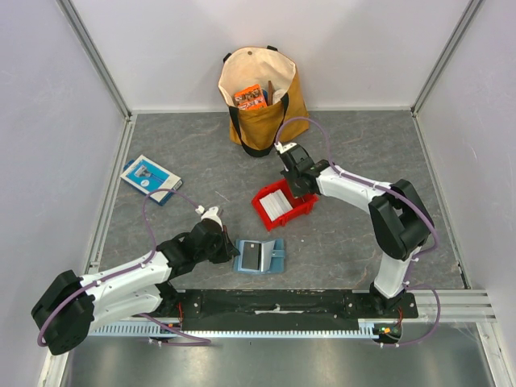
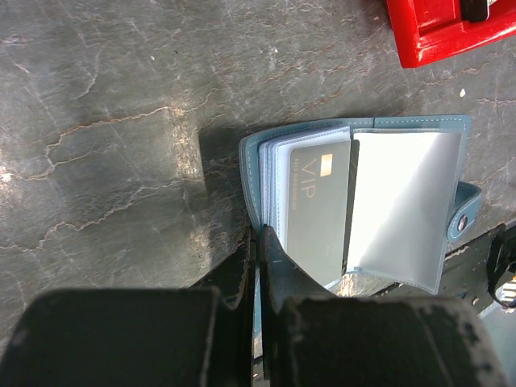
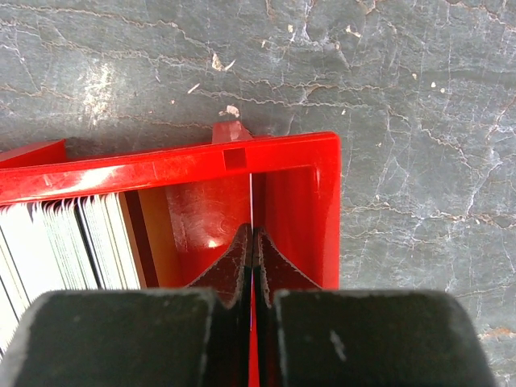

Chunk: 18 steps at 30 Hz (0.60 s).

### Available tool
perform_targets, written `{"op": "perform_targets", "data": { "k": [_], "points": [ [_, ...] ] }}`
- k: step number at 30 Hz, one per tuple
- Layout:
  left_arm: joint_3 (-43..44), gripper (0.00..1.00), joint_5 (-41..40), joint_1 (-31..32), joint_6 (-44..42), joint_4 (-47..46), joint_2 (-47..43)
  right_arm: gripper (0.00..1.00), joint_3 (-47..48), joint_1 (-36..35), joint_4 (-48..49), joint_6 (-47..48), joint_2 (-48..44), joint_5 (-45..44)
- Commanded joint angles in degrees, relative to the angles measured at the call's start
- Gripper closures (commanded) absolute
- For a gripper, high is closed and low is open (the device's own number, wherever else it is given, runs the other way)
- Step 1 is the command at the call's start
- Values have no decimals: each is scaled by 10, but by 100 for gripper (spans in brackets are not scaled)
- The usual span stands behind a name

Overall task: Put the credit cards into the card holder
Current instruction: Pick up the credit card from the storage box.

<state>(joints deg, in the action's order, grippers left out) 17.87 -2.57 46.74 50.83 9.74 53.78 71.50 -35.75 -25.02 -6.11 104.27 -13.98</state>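
The top view alone shows the whole counter (image 1: 363, 145): the open holder (image 1: 260, 256) lies flat near the front edge, the red bin (image 1: 262, 214) just behind it, and a tote (image 1: 266, 121) and a blue-and-white box (image 1: 150, 179) farther back.

The left wrist and top views show inside the holder (image 2: 403, 201). 1 grey VIP card (image 2: 318, 210) sits in a clear sleeve. The left tool (image 2: 258, 238) is pinched nearly shut on the holder's near teal edge. From above this tool (image 1: 219, 242) merely meets the holder's left side.

The right wrist view shows the right tool (image 3: 252, 234) inside the bin (image 3: 298, 153), its tips pressed together on a thin pale edge-on card (image 3: 251, 201). The cards (image 3: 64, 242) stand stacked at the left, cut off by the frame. From above, the right tool (image 1: 300, 187) leaves them in view.
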Motion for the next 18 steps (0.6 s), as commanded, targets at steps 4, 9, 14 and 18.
{"op": "perform_targets", "data": {
  "k": [4, 9, 14, 18],
  "points": [
    [2, 98, 2, 0, -24, -9, -6, 100, 7, 9, -8, -11, -15, 40],
    [0, 98, -1, -1, -22, -10, -7, 100, 8, 20, -6, -11, -30, 66],
    [3, 98, 1, -1, -23, -10, -2, 100, 3, 24, 3, -18, -27, 80],
    [4, 98, 2, 0, -24, -11, 0, 99, -1, 24, 3, -15, -13, 73]
  ]
}}
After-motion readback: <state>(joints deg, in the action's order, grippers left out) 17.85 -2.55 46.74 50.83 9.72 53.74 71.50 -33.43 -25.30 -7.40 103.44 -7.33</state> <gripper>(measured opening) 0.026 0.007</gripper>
